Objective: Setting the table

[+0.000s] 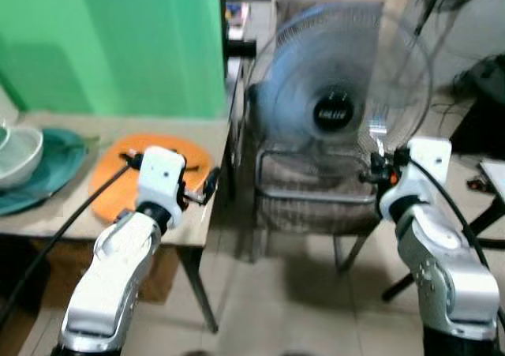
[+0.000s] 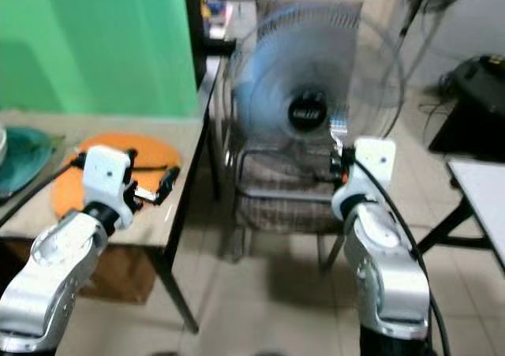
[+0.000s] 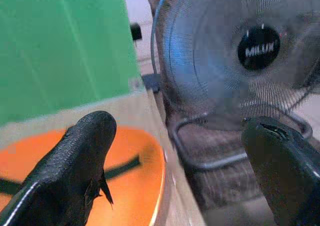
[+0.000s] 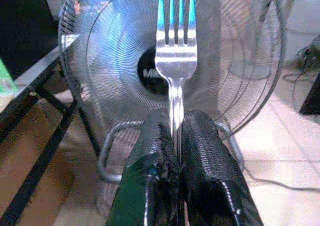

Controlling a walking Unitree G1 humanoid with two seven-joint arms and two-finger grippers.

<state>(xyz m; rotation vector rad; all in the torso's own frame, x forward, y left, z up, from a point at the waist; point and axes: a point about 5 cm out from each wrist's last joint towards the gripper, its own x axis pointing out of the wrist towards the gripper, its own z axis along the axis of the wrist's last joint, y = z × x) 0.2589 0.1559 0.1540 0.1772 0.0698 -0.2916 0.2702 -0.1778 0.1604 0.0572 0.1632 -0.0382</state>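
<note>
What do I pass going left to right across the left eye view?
White bowl → teal plate → orange plate → left gripper → fan → right gripper holding a fork.

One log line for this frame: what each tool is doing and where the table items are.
right tool: shut on fork, off table, facing fan | left tool: open, over orange placemat | bowl on teal plate

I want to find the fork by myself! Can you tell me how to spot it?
Look for the big round fan sitting on the chair beside the table. Just in front of it is the robot's right arm, and its right claw is shut on the fork. It is the shiny silver thing with prongs pointing up, pinched between two black fingers.
</note>
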